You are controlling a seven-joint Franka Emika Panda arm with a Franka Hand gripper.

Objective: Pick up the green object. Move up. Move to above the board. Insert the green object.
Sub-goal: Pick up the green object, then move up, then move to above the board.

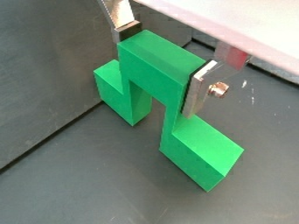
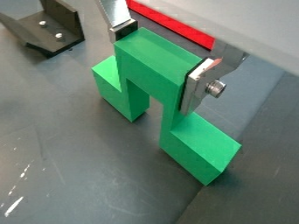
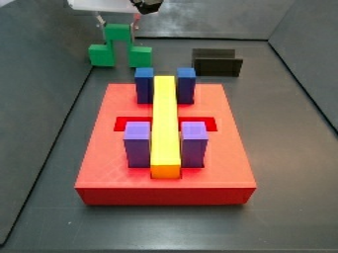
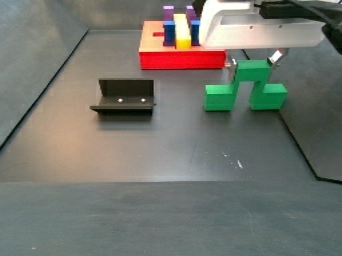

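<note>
The green object (image 1: pixel 158 83) stands on the dark floor, its raised middle cube between my fingers; it also shows in the wrist view (image 2: pixel 152 79) and in both side views (image 3: pixel 117 47) (image 4: pixel 245 88). My gripper (image 1: pixel 162 63) (image 2: pixel 162 59) straddles that cube, with both silver fingers pressed flat against its sides, shut on it. In the side views the gripper (image 3: pixel 119 22) (image 4: pixel 254 62) hangs directly over the piece. The red board (image 3: pixel 106 148) (image 4: pixel 167 58) lies apart from it, carrying a long yellow bar (image 3: pixel 164 124) and blue and purple blocks.
The fixture (image 3: pixel 218 61) (image 4: pixel 124 97) (image 2: pixel 52 31) stands on the floor to one side of the green object. An edge of the board shows as a red strip in a wrist view (image 2: pixel 176 26). Grey walls ring the floor.
</note>
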